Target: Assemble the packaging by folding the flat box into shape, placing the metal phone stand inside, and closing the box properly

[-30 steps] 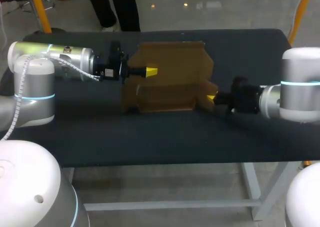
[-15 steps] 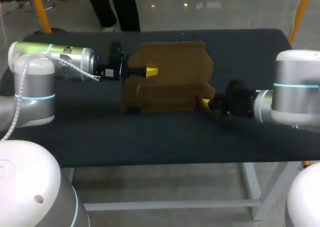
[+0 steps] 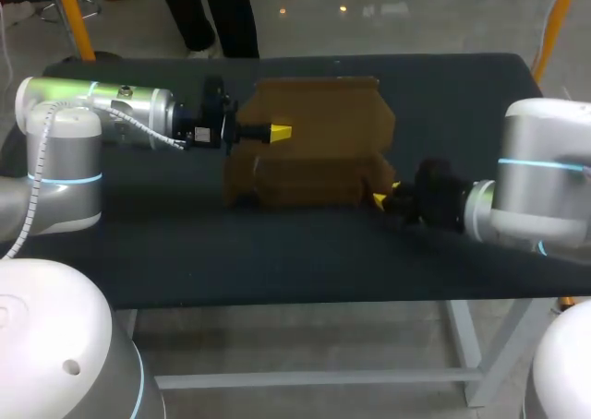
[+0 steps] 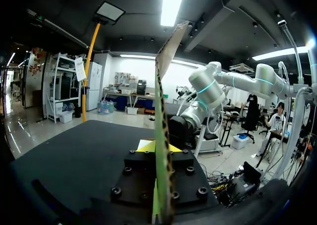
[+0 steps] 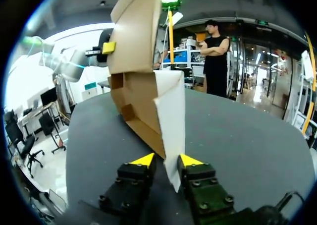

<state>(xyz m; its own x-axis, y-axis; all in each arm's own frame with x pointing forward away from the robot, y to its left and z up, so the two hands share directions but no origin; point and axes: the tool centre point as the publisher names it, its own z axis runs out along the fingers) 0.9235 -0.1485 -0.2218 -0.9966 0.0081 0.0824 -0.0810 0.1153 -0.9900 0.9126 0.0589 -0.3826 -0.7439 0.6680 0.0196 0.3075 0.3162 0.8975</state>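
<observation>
Head view, near side first: what is seen on the table (image 3: pixel 277 253)?

The right gripper (image 3: pixel 380 197) is found low at the near right corner of the brown cardboard box (image 3: pixel 319 174), which is stood half folded at the middle of the table, towards its far side.

How are its fingers set in the right wrist view?

They are spread. A pale flap (image 5: pixel 171 121) of the box (image 5: pixel 133 86) is seen between them, close against one finger, while a gap is left to the other.

And farther back?

The left gripper (image 3: pixel 277 133) is held at the left edge of the raised back panel (image 3: pixel 323 110). In the left wrist view that panel (image 4: pixel 166 61) is seen edge-on between the fingers, and it is pinched by them from both sides.
</observation>
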